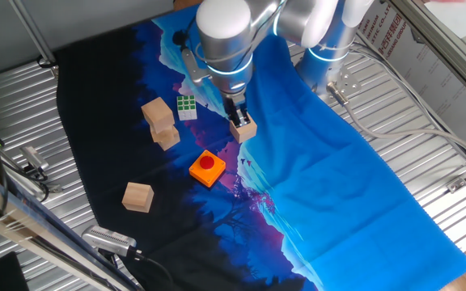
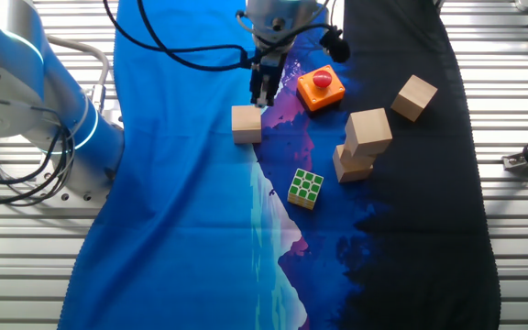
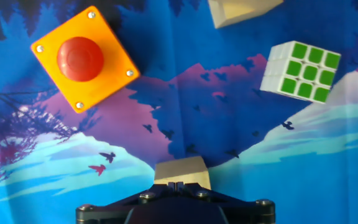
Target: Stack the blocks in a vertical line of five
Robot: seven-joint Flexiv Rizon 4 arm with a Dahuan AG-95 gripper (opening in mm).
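One tan block lies alone on the blue part of the cloth. My gripper stands just above and beside it, and its fingers are pressed together with nothing between them. In the hand view that block shows right beyond the closed fingertips. Two more blocks form a crooked stack, an upper block on a lower block. Another single block lies on the black part of the cloth.
An orange square with a red button lies close to the gripper. A green-and-white puzzle cube sits near the stack. Ribbed metal table and cables surround the cloth.
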